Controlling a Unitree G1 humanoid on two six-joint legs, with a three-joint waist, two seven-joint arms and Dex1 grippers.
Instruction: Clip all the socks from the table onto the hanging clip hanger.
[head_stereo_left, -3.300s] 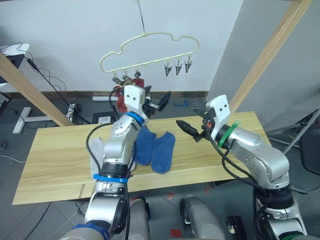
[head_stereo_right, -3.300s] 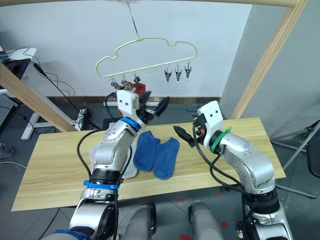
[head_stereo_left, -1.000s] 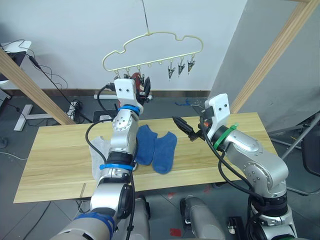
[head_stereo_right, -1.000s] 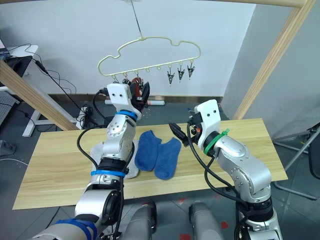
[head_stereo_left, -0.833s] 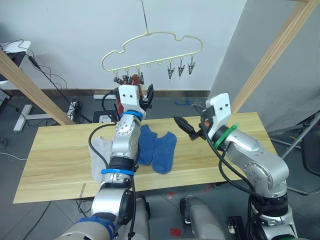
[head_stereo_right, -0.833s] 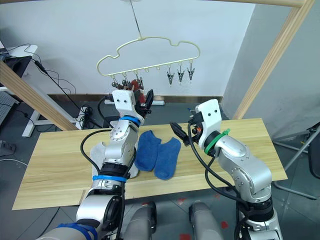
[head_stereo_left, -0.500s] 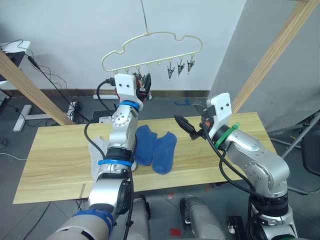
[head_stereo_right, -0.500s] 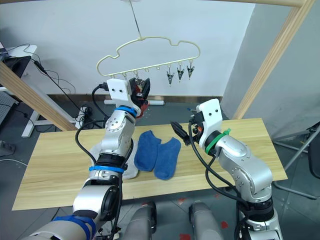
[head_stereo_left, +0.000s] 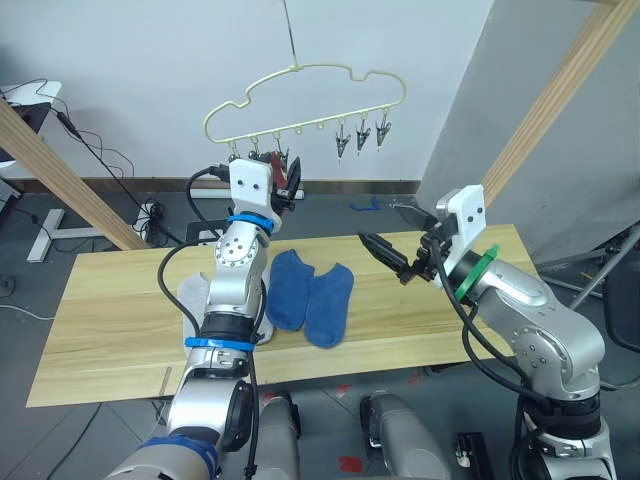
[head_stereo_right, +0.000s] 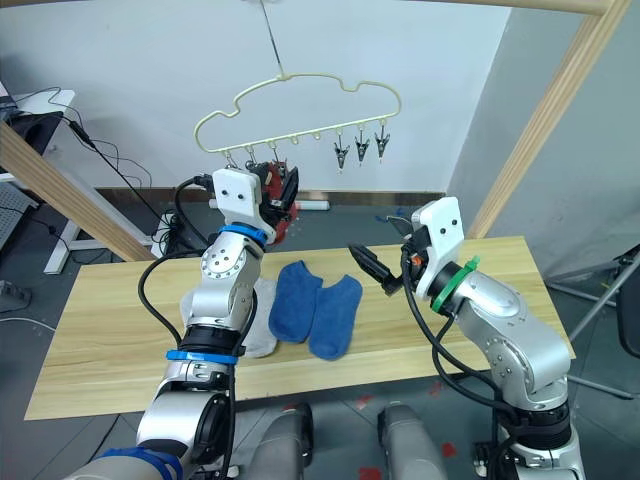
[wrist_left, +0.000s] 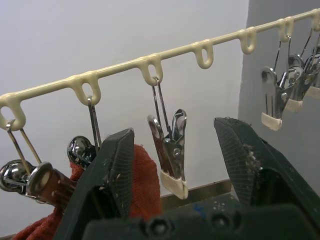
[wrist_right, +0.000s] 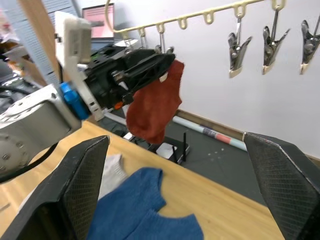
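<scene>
The pale yellow clip hanger (head_stereo_left: 300, 68) hangs above the table (head_stereo_left: 110, 310). Rust red sock fabric (wrist_right: 152, 112) hangs from its left-end clips. My left gripper (wrist_left: 175, 165) is raised to the clip row and stands open, with an empty metal clip (wrist_left: 170, 150) between its fingers and the red fabric (wrist_left: 142, 175) just behind one finger. Two blue socks (head_stereo_left: 285, 290) (head_stereo_left: 328, 300) lie side by side at mid-table. A light grey sock (head_stereo_left: 192, 295) lies left of them, partly hidden by my left arm. My right gripper (head_stereo_left: 390, 232) hovers open and empty above the table, right of the blue socks.
Three empty clips (head_stereo_left: 360, 135) hang at the hanger's right end. Slanted wooden beams stand at the left (head_stereo_left: 60, 175) and right (head_stereo_left: 545, 95). Cables and a power strip (head_stereo_left: 150, 215) lie on the floor behind the table.
My left gripper has moved from beside the hanging red sock to the clip row and now straddles an empty clip. My right gripper has shifted slightly right. The socks on the table are unmoved.
</scene>
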